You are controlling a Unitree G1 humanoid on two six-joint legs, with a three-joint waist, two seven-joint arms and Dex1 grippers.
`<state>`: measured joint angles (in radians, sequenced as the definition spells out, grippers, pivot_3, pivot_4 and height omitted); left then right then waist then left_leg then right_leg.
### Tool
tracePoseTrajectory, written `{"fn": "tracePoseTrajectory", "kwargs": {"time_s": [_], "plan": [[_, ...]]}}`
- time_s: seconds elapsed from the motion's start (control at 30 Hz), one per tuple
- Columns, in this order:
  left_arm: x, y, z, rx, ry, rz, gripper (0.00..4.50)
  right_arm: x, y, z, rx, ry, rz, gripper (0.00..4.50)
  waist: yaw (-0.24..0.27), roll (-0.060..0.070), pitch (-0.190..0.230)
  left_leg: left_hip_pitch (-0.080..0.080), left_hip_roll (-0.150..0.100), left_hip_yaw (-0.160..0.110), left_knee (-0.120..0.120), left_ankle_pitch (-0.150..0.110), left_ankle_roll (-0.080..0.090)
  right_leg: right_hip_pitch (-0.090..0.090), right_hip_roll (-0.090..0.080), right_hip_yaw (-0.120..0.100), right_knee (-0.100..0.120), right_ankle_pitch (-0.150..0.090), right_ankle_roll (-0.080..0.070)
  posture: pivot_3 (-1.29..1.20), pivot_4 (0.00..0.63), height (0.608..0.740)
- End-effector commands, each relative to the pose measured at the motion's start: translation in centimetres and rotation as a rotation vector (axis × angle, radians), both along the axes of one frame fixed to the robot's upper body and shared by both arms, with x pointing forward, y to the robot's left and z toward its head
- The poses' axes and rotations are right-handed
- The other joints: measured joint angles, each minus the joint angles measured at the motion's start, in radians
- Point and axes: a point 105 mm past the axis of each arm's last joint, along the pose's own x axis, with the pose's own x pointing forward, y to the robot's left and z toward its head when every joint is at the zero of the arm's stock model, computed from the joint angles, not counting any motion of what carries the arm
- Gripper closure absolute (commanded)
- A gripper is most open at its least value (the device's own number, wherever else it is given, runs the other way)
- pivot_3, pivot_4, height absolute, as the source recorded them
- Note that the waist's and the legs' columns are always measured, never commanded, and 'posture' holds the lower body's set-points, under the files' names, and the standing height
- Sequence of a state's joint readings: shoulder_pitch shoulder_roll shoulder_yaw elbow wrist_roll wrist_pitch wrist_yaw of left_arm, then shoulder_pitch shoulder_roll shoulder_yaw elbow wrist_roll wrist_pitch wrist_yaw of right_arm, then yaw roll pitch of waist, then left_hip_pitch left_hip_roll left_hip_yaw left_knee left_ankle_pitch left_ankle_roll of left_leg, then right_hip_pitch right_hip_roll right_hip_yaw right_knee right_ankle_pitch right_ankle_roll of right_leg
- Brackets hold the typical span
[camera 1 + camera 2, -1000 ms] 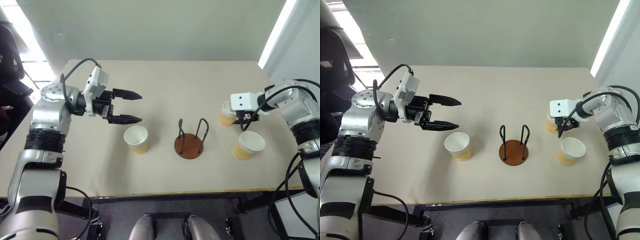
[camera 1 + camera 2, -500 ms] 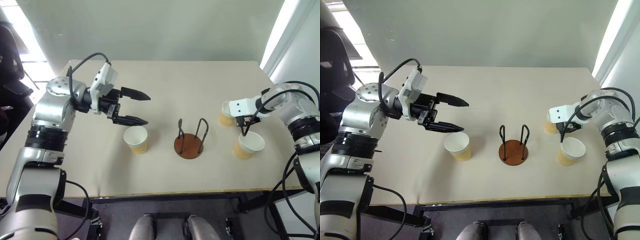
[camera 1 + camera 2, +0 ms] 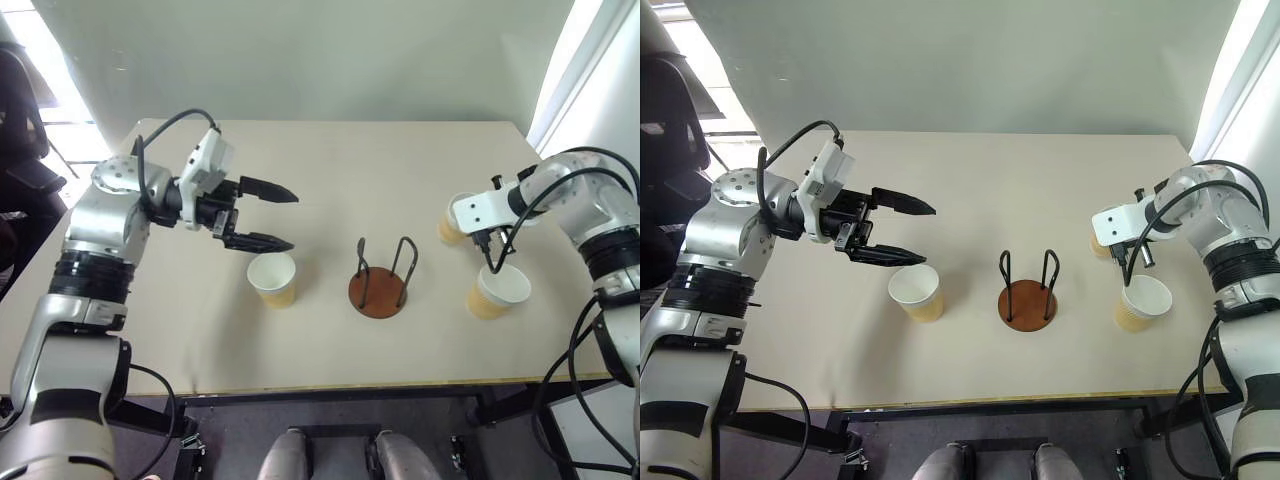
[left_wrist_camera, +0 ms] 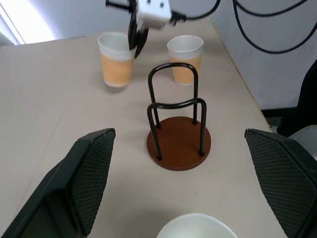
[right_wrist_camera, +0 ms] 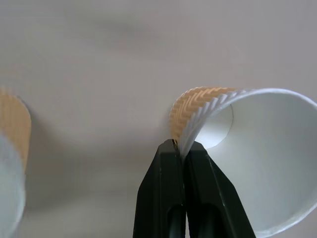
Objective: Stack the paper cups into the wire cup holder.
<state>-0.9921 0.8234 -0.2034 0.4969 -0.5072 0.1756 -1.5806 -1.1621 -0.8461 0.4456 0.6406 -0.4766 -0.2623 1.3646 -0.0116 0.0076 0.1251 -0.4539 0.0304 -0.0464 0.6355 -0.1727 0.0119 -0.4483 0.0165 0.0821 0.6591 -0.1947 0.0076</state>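
The wire cup holder, a reddish-brown disc with two dark wire loops, stands mid-table holding no cup. One paper cup stands upright left of it. My left gripper hovers open just above and behind that cup, fingers wide and pointing toward the holder. Two more paper cups stand to the right, a far one and a near one. My right gripper points down at the far cup. It is shut on the rim of the far cup, one finger inside and one outside.
The beige table has bare room in front of the holder and across its far half. Its front edge runs close below the cups. A dark chair stands past the left edge, and a pale wall panel past the right corner.
My right gripper closed on the rim of the far right cup. The left gripper stayed open near the left cup.
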Motion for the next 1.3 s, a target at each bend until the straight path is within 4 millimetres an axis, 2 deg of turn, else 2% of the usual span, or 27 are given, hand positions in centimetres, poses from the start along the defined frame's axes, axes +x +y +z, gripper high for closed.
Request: {"fn": "tracePoseTrajectory", "kwargs": {"time_s": [0.03,0.27,0.37,0.67,0.87,0.97,1.3], "plan": [[0.1,0.3,0.5,0.044,-0.048,-0.018,0.00,-1.5,2.1,3.7,0.063,-0.061,0.068,4.46,0.000,0.000,0.000,0.000,0.000,0.000,0.000,0.000,0.000,0.000,0.000,0.000,0.000,0.000,-0.001,0.00,0.150,0.740],[1.1,-0.3,0.1,0.044,-0.044,-0.021,0.00,-4.3,5.0,7.9,0.120,-0.095,0.130,4.46,0.002,0.000,0.000,-0.001,0.000,0.000,0.000,0.000,0.000,0.000,0.000,0.000,-0.001,-0.001,-0.001,0.00,0.150,0.740],[1.6,-0.6,0.0,0.046,-0.043,-0.020,0.00,-5.0,5.8,8.9,0.139,-0.102,0.134,4.46,0.002,0.000,0.000,-0.001,0.000,0.000,0.000,0.000,0.000,0.000,0.000,0.000,-0.002,-0.001,-0.001,0.00,0.150,0.740],[2.8,-1.9,-0.7,0.046,-0.054,-0.039,0.00,-5.9,6.8,9.2,0.135,-0.084,0.137,4.46,0.005,0.000,0.000,-0.001,0.000,0.000,0.000,0.000,0.000,0.001,0.000,0.000,-0.004,-0.001,0.001,0.00,0.150,0.740],[3.4,-2.3,-1.3,0.048,-0.057,-0.037,0.00,-7.0,8.0,8.4,0.145,-0.033,0.163,4.46,0.006,0.000,0.000,-0.002,0.000,0.000,-0.001,0.000,0.000,0.001,0.000,0.000,-0.005,0.001,0.006,0.00,0.150,0.740],[3.4,-2.1,-1.7,0.053,-0.056,-0.035,0.00,-7.8,9.4,8.0,0.158,0.002,0.199,4.46,0.006,0.000,0.000,-0.002,0.000,0.001,0.000,0.000,0.000,0.001,0.000,0.000,-0.005,0.001,0.007,0.00,0.150,0.740],[3.3,-1.8,-1.6,0.063,-0.056,-0.032,0.00,-9.4,10.4,6.5,0.165,0.082,0.237,4.46,0.007,0.000,0.000,-0.002,0.000,0.001,0.002,0.000,0.000,0.001,0.000,0.000,-0.006,0.000,0.006,0.00,0.150,0.740]]}}
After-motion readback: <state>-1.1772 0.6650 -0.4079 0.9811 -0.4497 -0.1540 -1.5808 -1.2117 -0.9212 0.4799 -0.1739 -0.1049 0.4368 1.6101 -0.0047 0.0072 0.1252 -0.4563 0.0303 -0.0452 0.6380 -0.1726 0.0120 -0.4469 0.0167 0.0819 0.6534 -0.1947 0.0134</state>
